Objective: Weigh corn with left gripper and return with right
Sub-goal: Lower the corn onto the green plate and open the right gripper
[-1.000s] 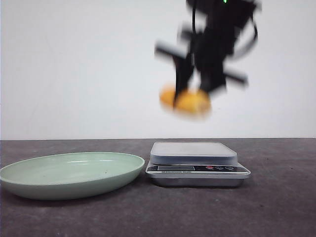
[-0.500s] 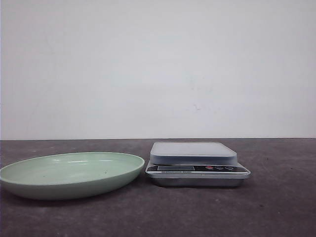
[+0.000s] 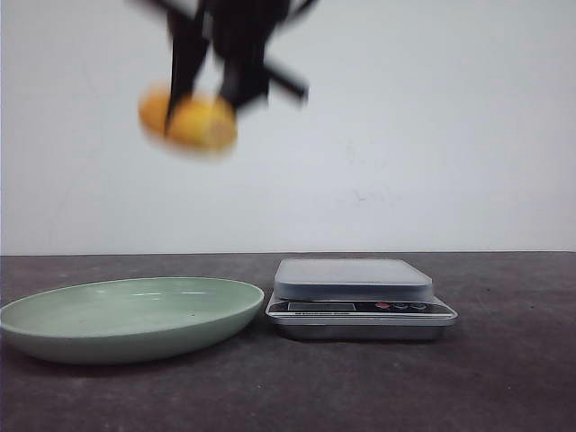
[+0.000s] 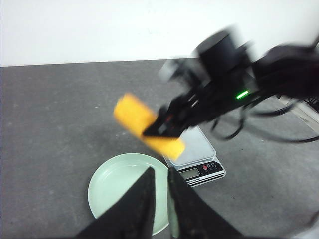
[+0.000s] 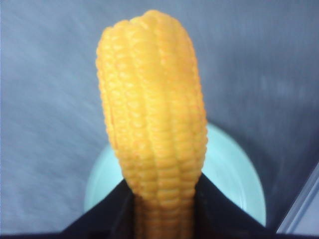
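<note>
The corn point(image 3: 189, 121) is a yellow-orange cob held high in the air by my right gripper point(image 3: 207, 106), above the pale green plate point(image 3: 126, 340). The image is blurred by motion. In the right wrist view the black fingers point(image 5: 212, 199) clamp the cob's near end point(image 5: 152, 99), with the plate point(image 5: 234, 164) below. The left wrist view shows the right gripper point(image 4: 167, 128) carrying the corn point(image 4: 133, 115) over the plate point(image 4: 107, 184). My left gripper point(image 4: 160, 170) is empty with its fingers close together, far above the table. It does not show in the front view.
A silver kitchen scale point(image 3: 353, 279) with nothing on its platform stands just right of the plate; it also shows in the left wrist view point(image 4: 197, 149). The dark table point(image 3: 504, 378) ends at a white wall behind.
The right gripper with the corn was above the scale, rose out of the front view, and is now to the left, high above the plate.
</note>
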You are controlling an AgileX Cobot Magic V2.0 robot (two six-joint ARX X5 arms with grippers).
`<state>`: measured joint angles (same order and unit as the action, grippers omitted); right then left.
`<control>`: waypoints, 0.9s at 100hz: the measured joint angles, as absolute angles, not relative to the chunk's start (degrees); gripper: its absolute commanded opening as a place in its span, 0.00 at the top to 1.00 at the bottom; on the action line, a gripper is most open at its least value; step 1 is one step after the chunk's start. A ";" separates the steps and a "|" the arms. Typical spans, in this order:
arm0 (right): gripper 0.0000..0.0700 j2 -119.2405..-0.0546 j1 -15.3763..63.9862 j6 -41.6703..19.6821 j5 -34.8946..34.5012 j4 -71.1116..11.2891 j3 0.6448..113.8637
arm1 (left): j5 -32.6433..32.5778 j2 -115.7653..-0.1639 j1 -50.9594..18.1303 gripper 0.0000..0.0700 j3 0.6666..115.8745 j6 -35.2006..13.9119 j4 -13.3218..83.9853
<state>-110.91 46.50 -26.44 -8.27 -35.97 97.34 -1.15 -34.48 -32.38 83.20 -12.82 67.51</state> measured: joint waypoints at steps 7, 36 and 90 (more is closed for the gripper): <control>0.99 -114.69 46.87 -28.08 -9.41 -36.71 97.30 | -1.17 -34.48 -32.38 1.00 83.20 -12.82 67.51; 0.44 -120.97 49.58 -32.49 -10.55 -36.99 97.10 | -1.17 -34.48 -32.38 1.00 83.20 -12.82 67.53; 0.35 -106.17 46.54 -26.96 -7.09 -33.30 97.03 | -1.17 -34.48 -32.38 1.00 83.20 -12.82 69.34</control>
